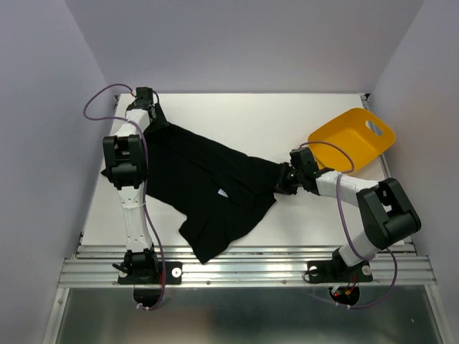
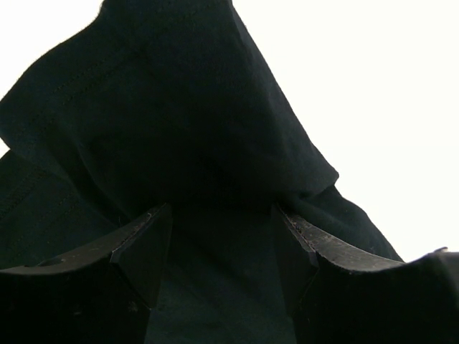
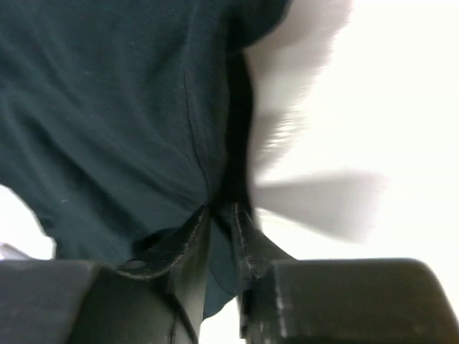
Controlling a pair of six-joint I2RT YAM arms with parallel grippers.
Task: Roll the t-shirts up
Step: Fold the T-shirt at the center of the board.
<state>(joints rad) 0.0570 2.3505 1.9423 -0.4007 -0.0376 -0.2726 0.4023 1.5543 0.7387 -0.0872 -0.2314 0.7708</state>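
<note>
**Black cotton t-shirt [image 1: 208,186] sprawled on the white table [image 1: 301,115], an arm at each end**

Starting at the left: the left arm reaches up along the left side of the table and ends at the shirt's far-left corner. In the wrist view the left fingers [image 2: 136,258] stand wide apart. A rumpled hump of the black cloth rises between and past them, but as far as I can see they aren't pinching anything.

The shirt covers the left and middle of the table, unrolled and pretty wrinkly. It runs diagonally from that far-left corner towards the middle, and one flap hangs down close to the table's near edge.

At its right-hand tip, about mid-table, the right arm comes in from the right. The right fingers [image 3: 183,251] are almost closed, with only a thin slit between them, and a seamed edge of the cloth lies loose beneath them. That view is a bit blurry.

Furthest right is a yellow plastic tub [image 1: 344,136] with a slot handle, sitting at the far right of the table, well apart from the shirt.
</note>
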